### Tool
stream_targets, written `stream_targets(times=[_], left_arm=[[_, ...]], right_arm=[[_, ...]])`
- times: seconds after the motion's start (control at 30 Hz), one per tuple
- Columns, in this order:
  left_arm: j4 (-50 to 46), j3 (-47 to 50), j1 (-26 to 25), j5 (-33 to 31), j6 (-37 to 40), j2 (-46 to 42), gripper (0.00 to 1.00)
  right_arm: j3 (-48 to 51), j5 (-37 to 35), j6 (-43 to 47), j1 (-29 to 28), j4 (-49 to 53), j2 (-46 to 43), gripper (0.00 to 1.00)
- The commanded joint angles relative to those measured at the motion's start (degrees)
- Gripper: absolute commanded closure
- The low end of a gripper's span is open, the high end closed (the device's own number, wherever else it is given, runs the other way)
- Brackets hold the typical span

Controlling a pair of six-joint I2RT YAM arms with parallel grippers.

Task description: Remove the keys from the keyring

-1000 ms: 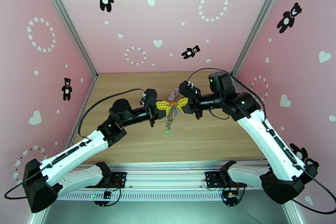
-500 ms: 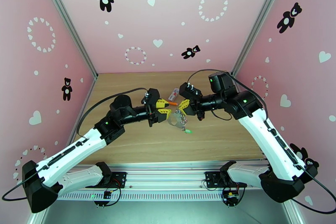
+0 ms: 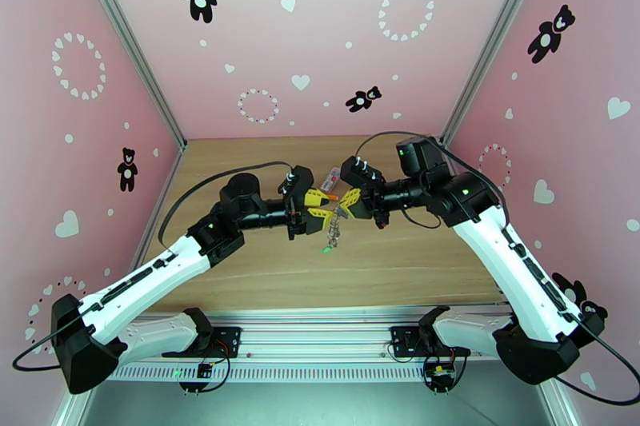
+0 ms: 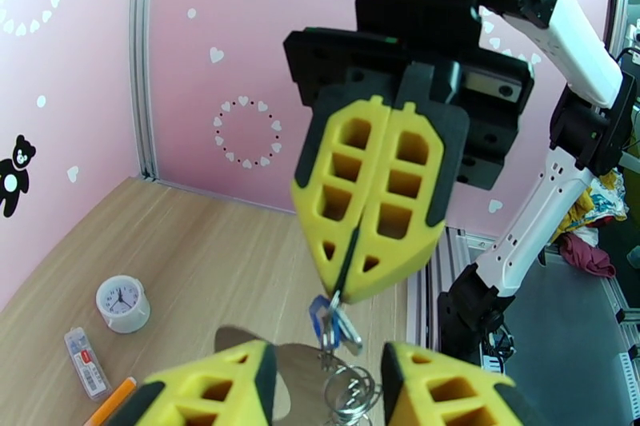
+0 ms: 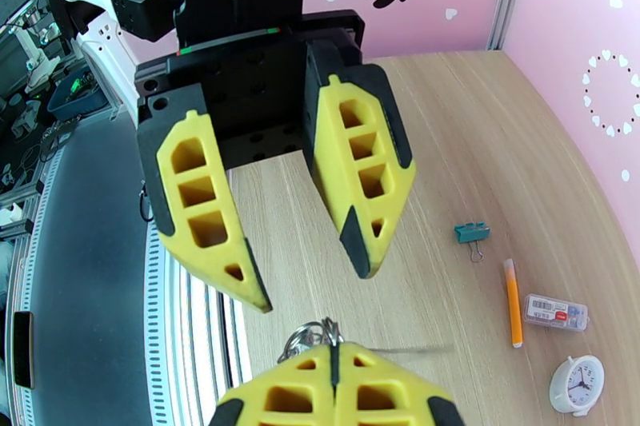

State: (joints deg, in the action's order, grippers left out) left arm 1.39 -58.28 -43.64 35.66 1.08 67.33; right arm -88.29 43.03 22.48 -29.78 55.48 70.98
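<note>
My right gripper (image 3: 350,201) is shut on the top of the keyring (image 3: 334,229), which hangs from it above the table. A green-headed key (image 3: 326,248) dangles at the bottom. In the left wrist view the right gripper (image 4: 348,296) pinches the ring's thin top strand, with a blue-headed key (image 4: 320,317) and coiled metal rings (image 4: 352,392) just below. My left gripper (image 3: 322,205) faces it from the left, open, its fingers either side of the hanging bunch without touching. In the right wrist view the left gripper (image 5: 310,288) is spread wide above the rings (image 5: 308,336).
On the wooden table (image 3: 256,276) behind the grippers lie a teal binder clip (image 5: 472,232), an orange pen (image 5: 512,300), a small clear box (image 5: 556,312) and a white clock (image 5: 578,384). Pink walls close off three sides.
The left gripper let go of the keyring, opened and pulled back slightly, then moved in again. The bunch swung right and now hangs straight down from the right gripper.
</note>
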Motion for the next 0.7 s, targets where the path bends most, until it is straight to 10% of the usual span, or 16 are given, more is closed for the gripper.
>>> stream_targets(times=[0.0,0.67], left_arm=[[-2.45,-2.16,0.13,1.92,0.85,1.82,0.60],[-3.76,-4.03,0.13,1.00,2.96,4.85,0.79]], right_arm=[[-1.19,0.32,-0.87,-0.59,-1.96,0.52,1.00],[0.23,-0.47,-0.51,-0.76,-2.97,0.53,1.00]])
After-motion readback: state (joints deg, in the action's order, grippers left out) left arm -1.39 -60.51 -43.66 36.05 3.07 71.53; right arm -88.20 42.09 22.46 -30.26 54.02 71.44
